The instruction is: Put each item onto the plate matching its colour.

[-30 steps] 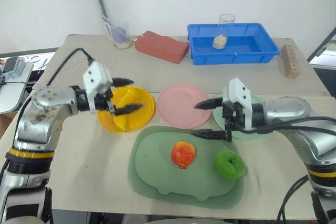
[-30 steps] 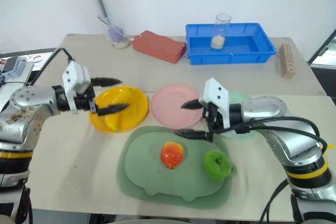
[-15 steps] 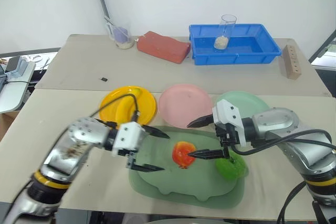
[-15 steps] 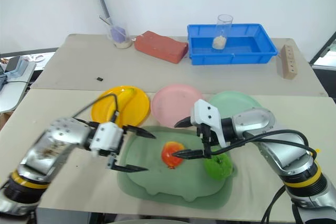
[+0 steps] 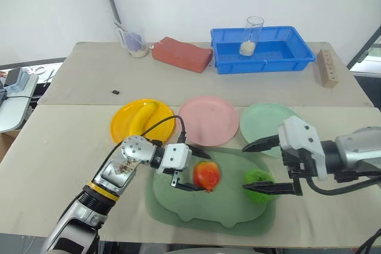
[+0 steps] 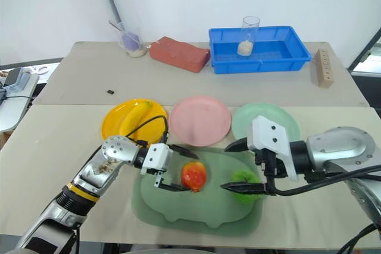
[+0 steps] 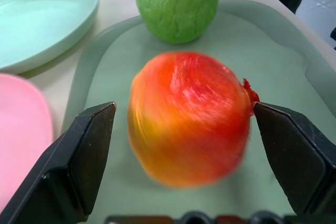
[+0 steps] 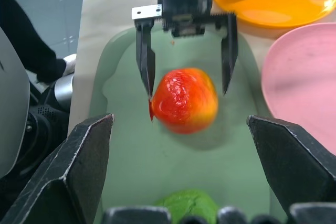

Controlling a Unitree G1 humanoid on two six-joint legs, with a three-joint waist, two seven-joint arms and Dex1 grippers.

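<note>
Beige bench [image 5: 71, 141] carrying three round plates in one row: one yellow plate [image 5: 126, 130], one pink plate [image 5: 209, 121], one mint plate [image 5: 266, 120]. Three toy fruits counted. One banana [image 5: 146, 116] lying on the yellow plate. One red fruit [image 5: 206, 175] and one green apple [image 5: 257, 181] resting on the single dull-green tray [image 5: 178, 200], just in front of the plates; neither on a plate. Pink and mint plates bare.

Two claws noted, both spread wide, neither gripping anything. Left claw [image 5: 196, 171] low over the tray, one finger on either side of the red fruit; lower fingertip close against the fruit near its stem, contact not determinable. Left wrist view: red fruit [image 7: 189, 119] between the two fingers [image 7: 79, 166], small gaps on both sides, apple [image 7: 177, 3] beyond it. Right claw [image 5: 260, 166] at the tray's right end, lower finger crossing in front of the apple, upper finger over the near rim of the mint plate.

Back of bench: one red block [image 5: 181, 53], one blue bin [image 5: 262, 49] with one clear cup [image 5: 252, 35] standing in it, one further cup [image 5: 134, 41] at the far left, one wooden block with holes [image 5: 327, 68] at the far right, one small dark item [image 5: 114, 92] behind the yellow plate.
</note>
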